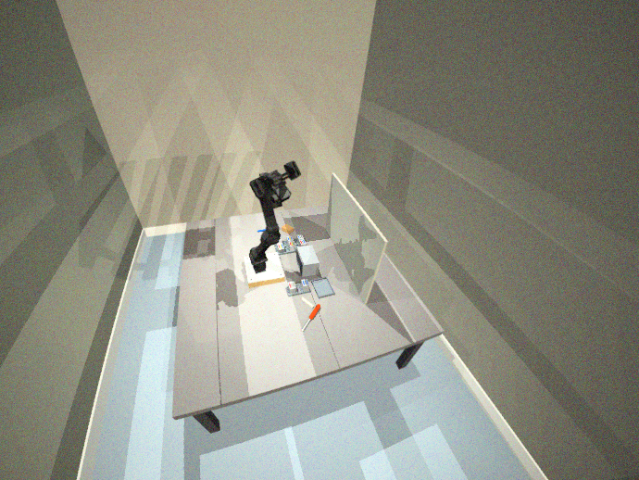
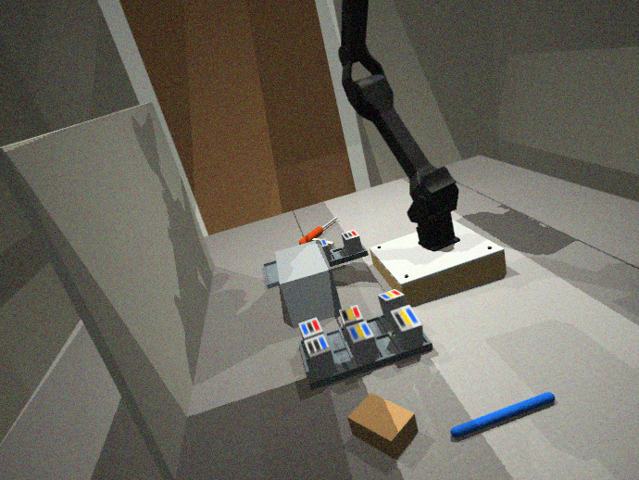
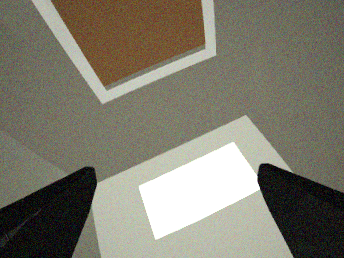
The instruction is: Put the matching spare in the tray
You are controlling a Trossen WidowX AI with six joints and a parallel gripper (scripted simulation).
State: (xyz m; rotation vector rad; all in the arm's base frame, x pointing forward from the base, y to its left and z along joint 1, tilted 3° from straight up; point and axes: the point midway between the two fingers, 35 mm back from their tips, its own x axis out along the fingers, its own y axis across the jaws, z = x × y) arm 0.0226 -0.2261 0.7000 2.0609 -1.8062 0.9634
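The black gripper (image 1: 290, 170), fingers spread and empty, is raised high above the table; the small grey rigid spare blocks (image 2: 361, 333) are probably light and best pinched across flat sides.

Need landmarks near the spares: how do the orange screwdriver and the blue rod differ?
The orange screwdriver has a thin metal shaft; the blue rod is one plain, thicker, longer-looking bar. The screwdriver lies beyond the grey unit, the rod beside the tan block. Both lie flat on the table.
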